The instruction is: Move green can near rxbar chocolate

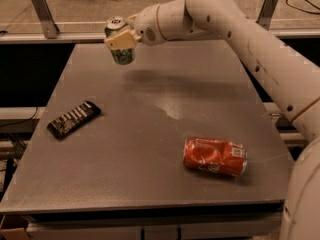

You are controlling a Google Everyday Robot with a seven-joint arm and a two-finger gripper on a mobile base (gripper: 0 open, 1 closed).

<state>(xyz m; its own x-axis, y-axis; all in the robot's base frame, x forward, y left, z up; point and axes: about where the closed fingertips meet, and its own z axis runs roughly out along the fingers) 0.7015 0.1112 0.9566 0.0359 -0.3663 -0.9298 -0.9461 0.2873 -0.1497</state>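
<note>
The green can (121, 55), mottled green with a silver top, hangs upright in the air above the far left part of the grey table (150, 174). My gripper (120, 38) is shut on the green can, gripping its upper half. The rxbar chocolate (73, 119), a flat dark bar with pale lettering, lies on the table's left side, well below and to the left of the can in the picture. The white arm reaches in from the right.
An orange-red can (215, 156) with a white label lies on its side at the front right of the table. A railing with metal posts (42, 13) runs behind the table's far edge. An office chair base shows on the floor beyond.
</note>
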